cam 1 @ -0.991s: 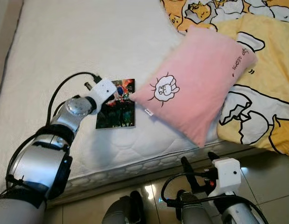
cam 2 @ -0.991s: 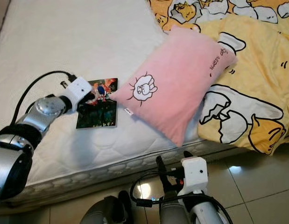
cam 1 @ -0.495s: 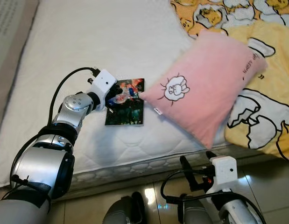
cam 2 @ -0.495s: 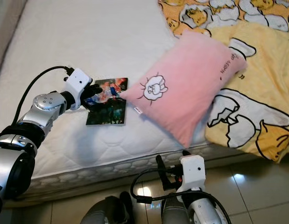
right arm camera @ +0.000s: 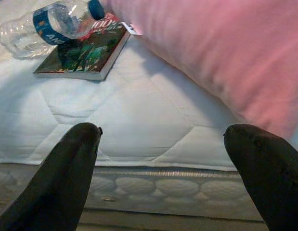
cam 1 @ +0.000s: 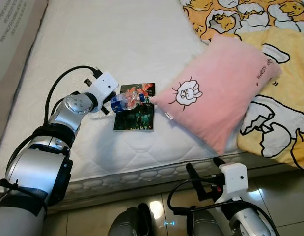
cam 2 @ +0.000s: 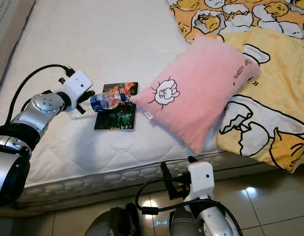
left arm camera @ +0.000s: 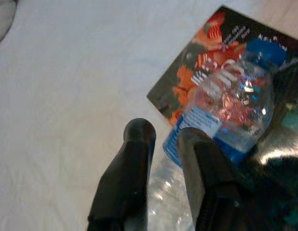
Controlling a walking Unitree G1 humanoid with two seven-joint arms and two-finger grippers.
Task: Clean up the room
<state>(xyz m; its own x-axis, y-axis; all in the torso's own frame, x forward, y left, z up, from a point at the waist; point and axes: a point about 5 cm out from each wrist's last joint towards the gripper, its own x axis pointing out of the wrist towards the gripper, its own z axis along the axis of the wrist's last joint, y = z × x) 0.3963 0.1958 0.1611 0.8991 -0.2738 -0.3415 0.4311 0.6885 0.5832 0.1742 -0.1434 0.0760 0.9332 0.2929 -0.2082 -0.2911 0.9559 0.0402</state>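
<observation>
A clear water bottle with a blue label and blue cap lies across the left edge of a dark book on the white mattress, its cap pointing at the pink pillow. My left gripper is at the bottle's clear base. In the left wrist view its fingers stand close together with the crumpled clear end of the bottle below them. My right gripper hangs open just in front of the bed's front edge, over the floor, with nothing in it.
A yellow cartoon-print blanket covers the bed's right side, partly under the pillow. A cardboard box stands beside the bed at the far left. Shiny floor tiles lie in front of the mattress edge.
The camera has shifted. The bottle, hidden behind the left gripper before, now shows lying over the book's edge. The right arm stays low and open.
</observation>
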